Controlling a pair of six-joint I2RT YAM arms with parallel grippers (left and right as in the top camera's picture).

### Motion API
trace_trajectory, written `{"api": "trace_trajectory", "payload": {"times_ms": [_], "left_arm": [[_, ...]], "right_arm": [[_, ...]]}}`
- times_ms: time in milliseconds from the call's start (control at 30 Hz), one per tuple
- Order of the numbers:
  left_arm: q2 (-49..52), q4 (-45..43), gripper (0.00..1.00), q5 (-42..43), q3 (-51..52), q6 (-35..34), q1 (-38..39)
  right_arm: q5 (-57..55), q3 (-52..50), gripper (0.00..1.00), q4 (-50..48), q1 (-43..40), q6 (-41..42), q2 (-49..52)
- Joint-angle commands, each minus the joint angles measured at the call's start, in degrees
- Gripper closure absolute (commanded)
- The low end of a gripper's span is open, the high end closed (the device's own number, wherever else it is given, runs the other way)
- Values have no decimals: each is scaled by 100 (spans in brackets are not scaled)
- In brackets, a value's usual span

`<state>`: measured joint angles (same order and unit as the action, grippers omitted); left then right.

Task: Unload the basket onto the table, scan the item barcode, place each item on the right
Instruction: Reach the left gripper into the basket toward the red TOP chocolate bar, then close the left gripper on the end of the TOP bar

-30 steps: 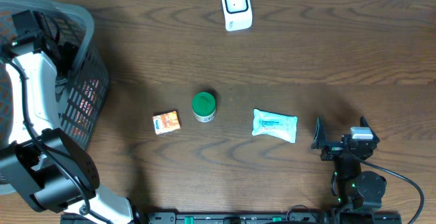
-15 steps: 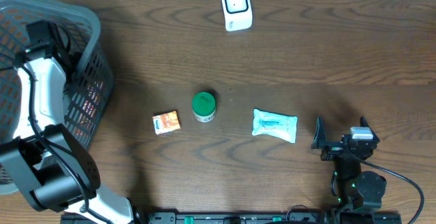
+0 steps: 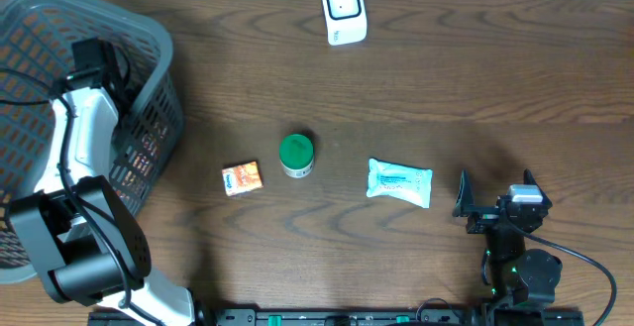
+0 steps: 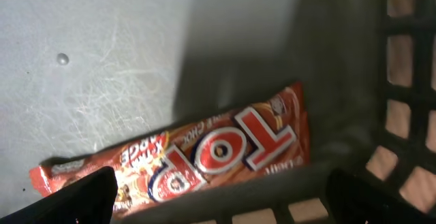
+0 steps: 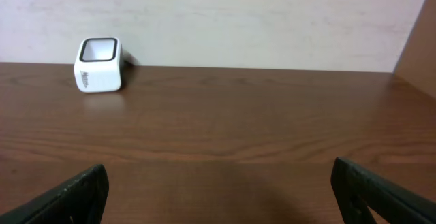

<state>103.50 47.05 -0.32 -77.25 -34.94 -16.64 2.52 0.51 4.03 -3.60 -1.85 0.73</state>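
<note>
A white barcode scanner [image 3: 344,9] stands at the table's far edge; it also shows at far left in the right wrist view [image 5: 99,64]. Three items lie mid-table: a small orange box [image 3: 242,178], a green-lidded jar [image 3: 296,155] and a light-blue pouch [image 3: 399,182]. My left arm [image 3: 77,138] reaches into the grey basket [image 3: 158,118]. There my left gripper [image 4: 221,207] is open beside the basket's mesh wall, just short of an orange-red snack wrapper [image 4: 204,152] lying on the basket floor. My right gripper [image 3: 495,189] rests open and empty at the near right.
The basket takes up the table's left end, its grey floor [image 4: 102,60] scratched and its mesh wall [image 4: 402,81] close on the right of the left wrist view. Bare wood [image 5: 225,122] lies between the right gripper [image 5: 221,197] and the scanner.
The basket and my left arm inside it have shifted to the right across the table. The right arm and the three items have not moved.
</note>
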Motion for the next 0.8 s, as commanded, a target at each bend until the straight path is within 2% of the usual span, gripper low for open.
{"api": "trace_trajectory", "payload": {"times_ms": [0, 167, 400, 567, 767], "left_arm": [[68, 17, 2, -31, 142, -28, 151], [68, 13, 2, -52, 144, -26, 155], [68, 44, 2, -636, 144, -28, 155], [68, 37, 0, -643, 144, -28, 155], [74, 33, 3, -643, 214, -31, 155]], "right_arm": [[-55, -20, 1, 9, -48, 96, -13], [-52, -20, 1, 9, -48, 96, -13], [-52, -20, 1, 9, -48, 96, -13], [-52, -20, 1, 9, -48, 96, -13], [-55, -20, 1, 11, -48, 96, -13]]}}
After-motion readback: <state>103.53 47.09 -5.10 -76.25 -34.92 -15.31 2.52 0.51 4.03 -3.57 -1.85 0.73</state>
